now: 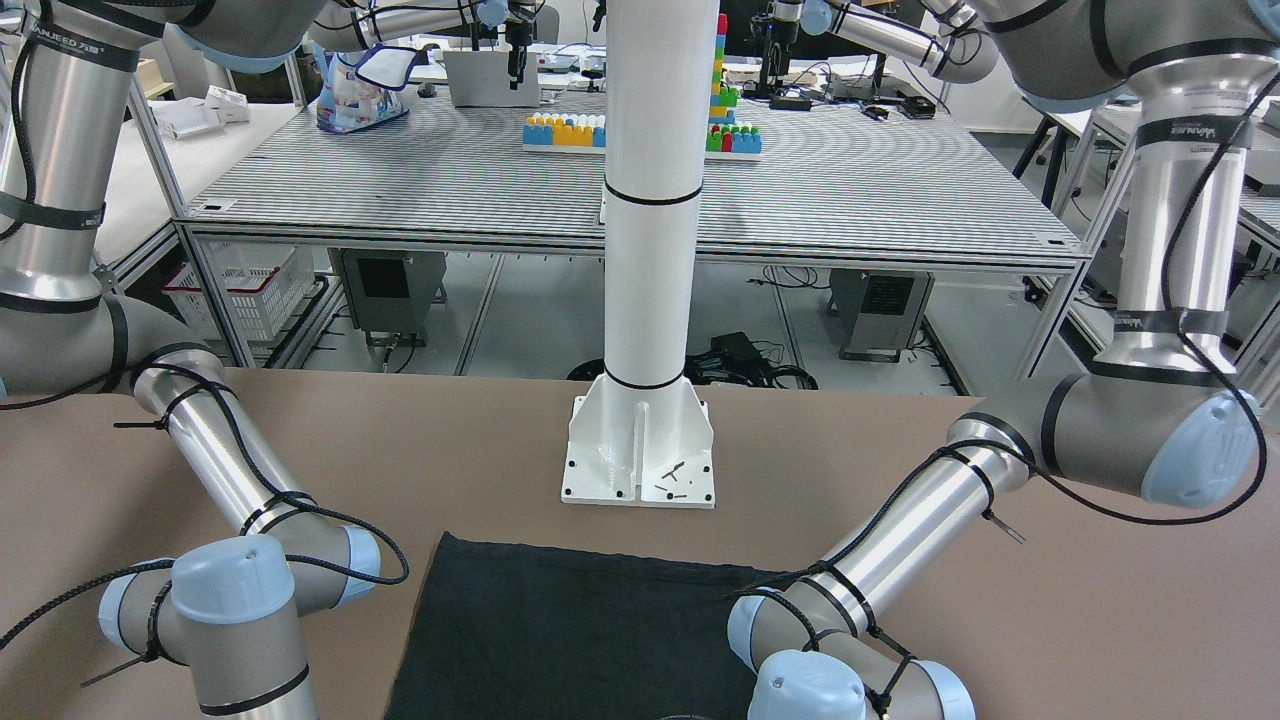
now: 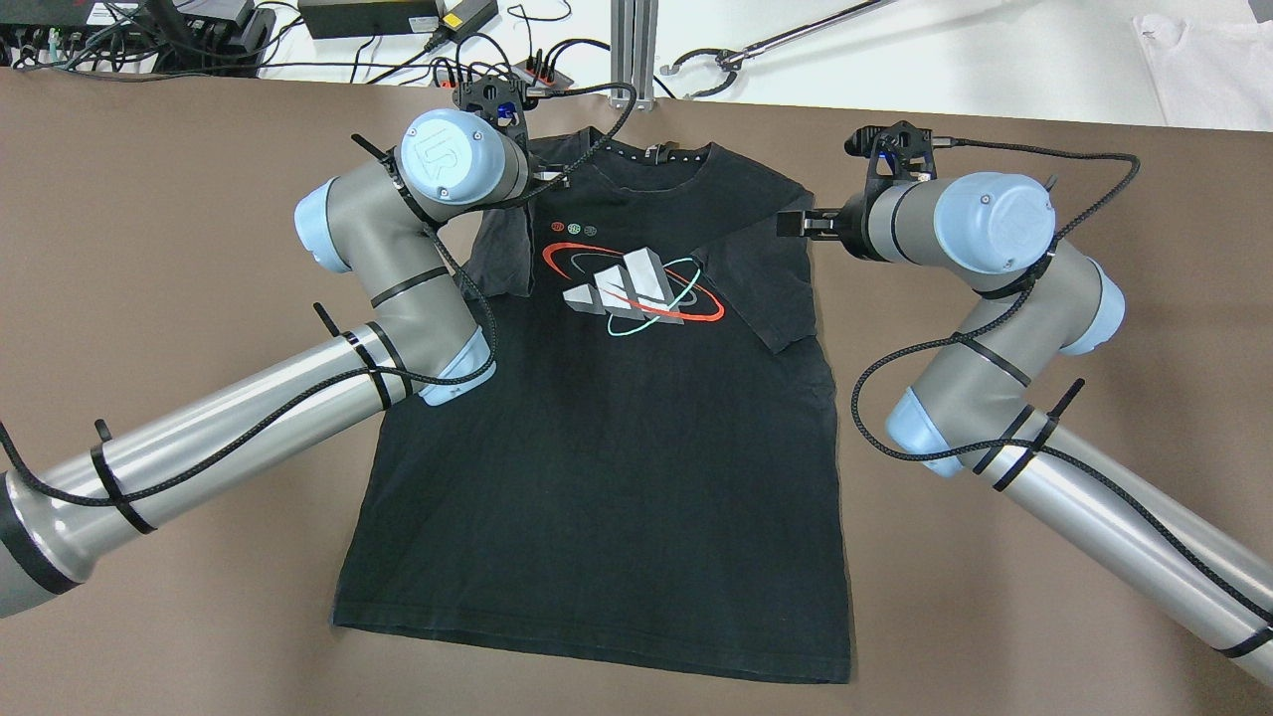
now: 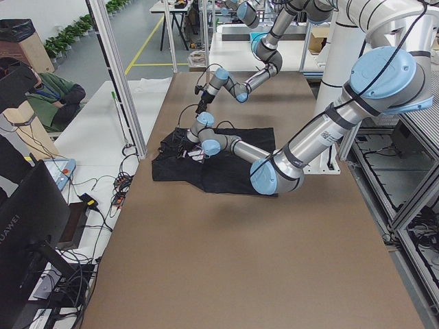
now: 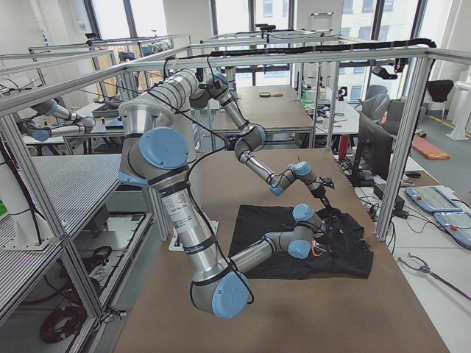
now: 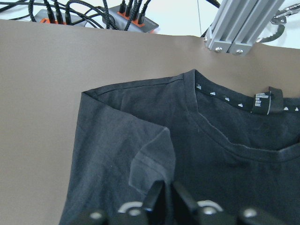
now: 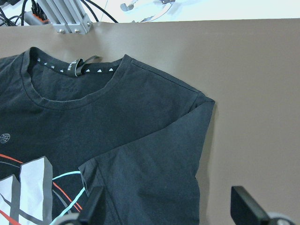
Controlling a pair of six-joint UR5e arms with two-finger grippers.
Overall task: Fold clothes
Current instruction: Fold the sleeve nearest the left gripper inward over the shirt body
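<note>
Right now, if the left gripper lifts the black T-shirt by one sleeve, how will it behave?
Likely floppy: the T-shirt lies flat with both sleeves creased inward, so it would drape, not hold shape. Probably light: thin fabric, wrinkling by the left gripper. Pushed, it would likely bunch rather than slide on the matte brown table.

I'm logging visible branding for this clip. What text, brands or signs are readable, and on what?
"HUAWEI": back of the monitor.
"UR": left arm's joint cap.
T-shirt chest print: shapes only, no letters.
Neck label: too small to read.
Left arm's black band: lettering blurred.
</note>
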